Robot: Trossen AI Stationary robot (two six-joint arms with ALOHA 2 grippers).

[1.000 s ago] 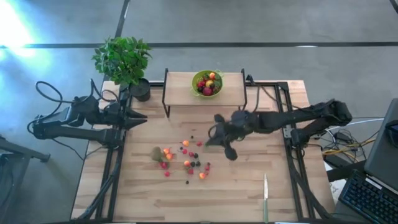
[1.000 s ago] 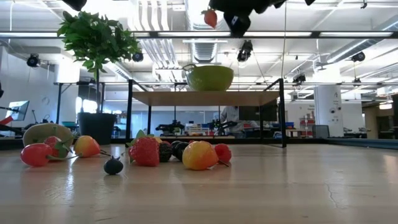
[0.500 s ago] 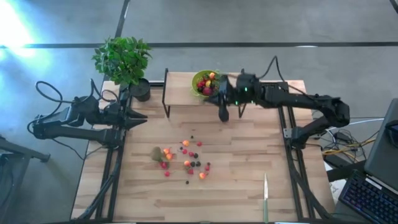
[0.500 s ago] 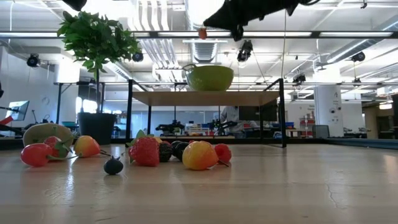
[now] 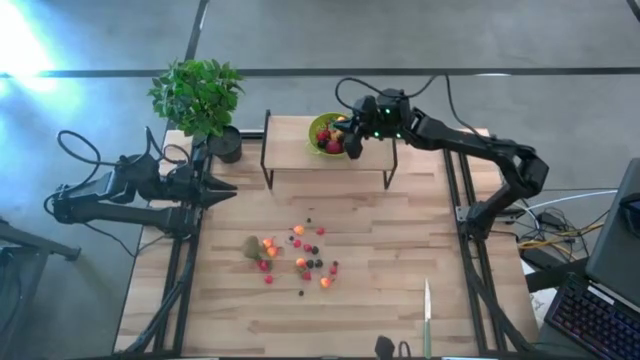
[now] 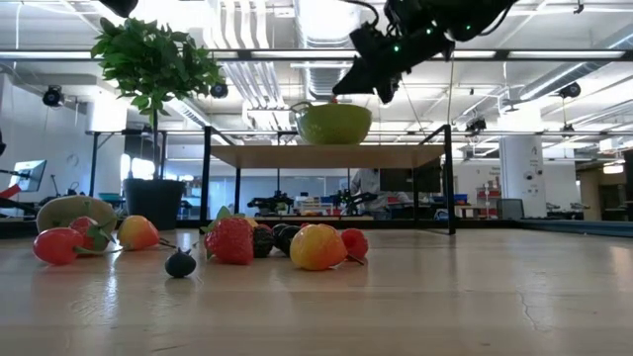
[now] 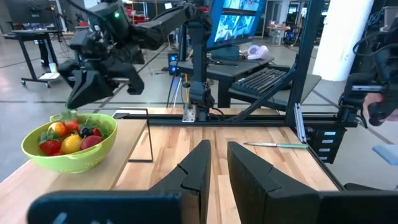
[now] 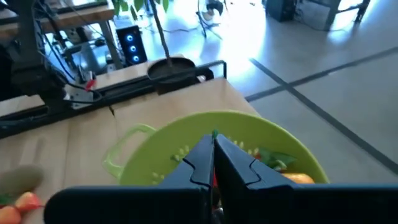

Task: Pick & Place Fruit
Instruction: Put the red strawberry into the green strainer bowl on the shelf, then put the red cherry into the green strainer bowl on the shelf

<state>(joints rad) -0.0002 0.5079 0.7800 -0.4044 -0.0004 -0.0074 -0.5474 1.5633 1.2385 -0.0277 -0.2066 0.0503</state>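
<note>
A: Where is the fruit?

B: Most of it lies loose near the middle of the desk (image 5: 400, 250), a scatter of small red, orange and dark pieces (image 5: 300, 262); the brown kiwi (image 5: 252, 247) sits at the scatter's left edge, toward the left arm; from table height it shows as a low oval with its long axis lying roughly level (image 6: 73, 211); a strawberry (image 6: 231, 240) stands beside an orange-yellow piece (image 6: 318, 246), and one dark berry (image 6: 180, 263) lies apart in front.

A: And the rest?

B: More pieces are in the green bowl (image 5: 318, 128) on the raised shelf (image 5: 290, 145) at the far side; red, yellow and dark ones show inside it (image 7: 69, 135).

A: Which arm is at work?

B: The right gripper (image 5: 352, 140) is over the bowl's rim; its fingers (image 8: 233, 163) are clenched together, with a sliver of red and a green tip between them; which way that piece points I cannot tell.

A: The other one?

B: The left gripper (image 5: 226, 193) waits at the desk's left edge, aimed across it; its fingers (image 7: 198, 168) are nearly together, grasping nothing; a plant (image 5: 197, 93) stands at the far left corner, a knife (image 5: 427, 312) lies near the front right, blade lengthwise front to back.
</note>
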